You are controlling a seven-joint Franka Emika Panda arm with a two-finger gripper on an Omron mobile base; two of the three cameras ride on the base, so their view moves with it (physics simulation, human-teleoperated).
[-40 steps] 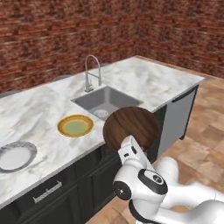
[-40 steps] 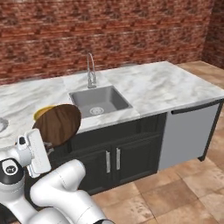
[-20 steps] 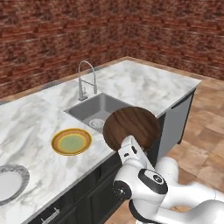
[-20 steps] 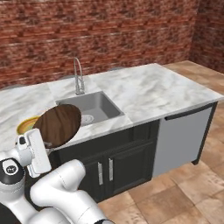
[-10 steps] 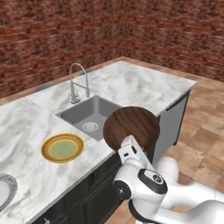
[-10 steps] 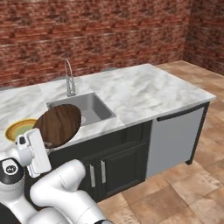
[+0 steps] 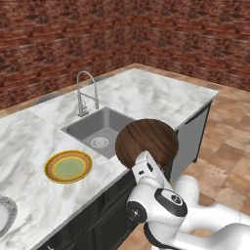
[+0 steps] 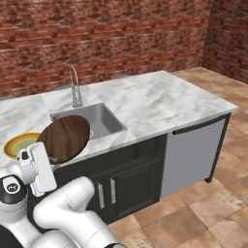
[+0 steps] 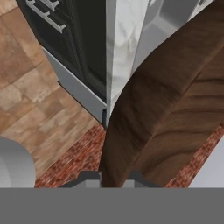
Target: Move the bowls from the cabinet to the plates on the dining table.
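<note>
Between the earlier pictures and now, both base views have slid along the marble table (image 7: 161,95): the steel sink (image 7: 100,128), arched tap (image 7: 84,93) and yellow-rimmed plate (image 7: 68,166) sit further left in the left base view, so the base has driven on. One wooden bowl (image 7: 146,143) is held tilted on edge above the table's near rim, just beside the sink. Fingers (image 9: 111,180) pinch the bowl's rim, pressed tight on it. A pale white-grey plate (image 7: 4,217) lies at the left edge, well apart from the bowl.
</note>
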